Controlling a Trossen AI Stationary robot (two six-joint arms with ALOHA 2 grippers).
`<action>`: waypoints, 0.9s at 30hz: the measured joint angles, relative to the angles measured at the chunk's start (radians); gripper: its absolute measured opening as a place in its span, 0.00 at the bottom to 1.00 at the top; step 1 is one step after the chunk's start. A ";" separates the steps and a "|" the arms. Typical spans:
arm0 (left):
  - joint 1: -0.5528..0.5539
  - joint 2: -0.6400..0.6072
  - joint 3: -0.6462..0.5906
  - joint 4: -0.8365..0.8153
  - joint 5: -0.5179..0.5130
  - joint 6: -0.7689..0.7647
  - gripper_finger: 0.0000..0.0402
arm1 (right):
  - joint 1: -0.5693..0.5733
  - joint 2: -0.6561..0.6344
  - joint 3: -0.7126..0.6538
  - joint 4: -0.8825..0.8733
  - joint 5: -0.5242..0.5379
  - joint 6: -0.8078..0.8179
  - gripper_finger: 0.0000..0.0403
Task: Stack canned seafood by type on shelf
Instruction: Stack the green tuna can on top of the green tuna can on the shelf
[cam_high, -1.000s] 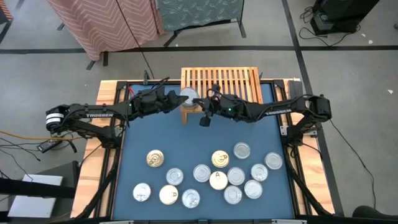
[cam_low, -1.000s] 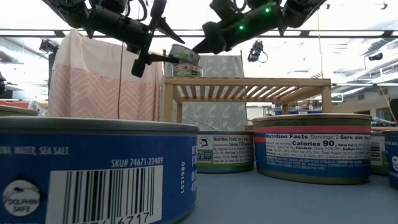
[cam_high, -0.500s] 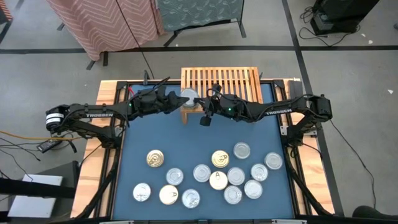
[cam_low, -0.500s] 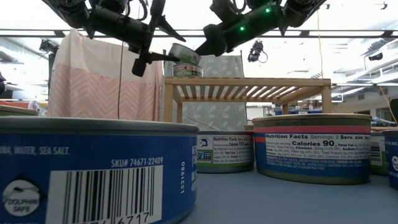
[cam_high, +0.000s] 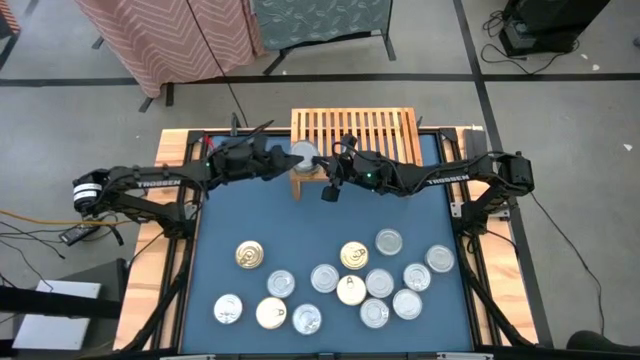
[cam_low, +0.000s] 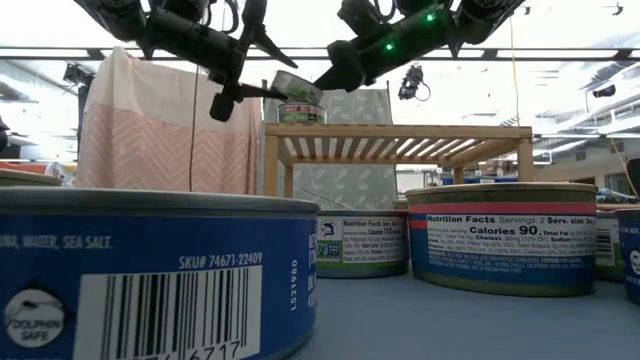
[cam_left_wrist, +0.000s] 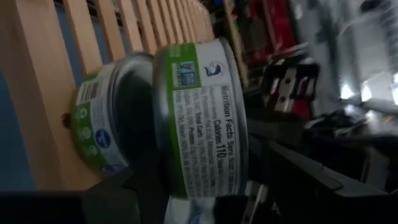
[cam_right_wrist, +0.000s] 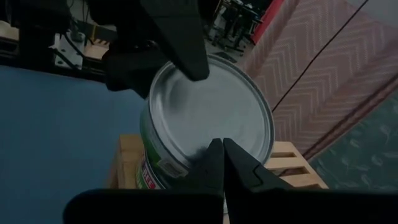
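I am the robot, and my left pincer (cam_high: 283, 160) is pinching a green-label can (cam_high: 303, 153) by its lid and bottom. I hold it tilted over another green can (cam_low: 302, 113) that sits on the shelf's (cam_high: 370, 130) front left corner, right at the edge. The two cans look very close; I cannot tell if they touch. My right pincer (cam_high: 328, 168) is pressed together, with its tip at the top can's silver lid (cam_right_wrist: 211, 118). The rest of the shelf's slats are bare. On the held can I read "Nutrition Facts" and "Calories 110." The other cans (cam_high: 350, 285) sit well away from the shelf on the blue mat (cam_high: 220, 215). One says "DOLPHIN SAFE" (cam_low: 150, 280).
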 joint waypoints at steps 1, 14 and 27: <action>0.000 0.000 0.025 -0.040 0.003 0.025 0.60 | 0.000 0.000 0.000 0.000 0.000 0.000 0.00; 0.001 0.008 0.177 -0.296 -0.049 0.184 0.60 | 0.000 0.000 0.000 -0.004 0.000 0.000 0.00; 0.002 0.033 0.179 -0.371 -0.020 0.216 0.60 | 0.000 0.000 0.000 0.013 0.000 0.000 0.00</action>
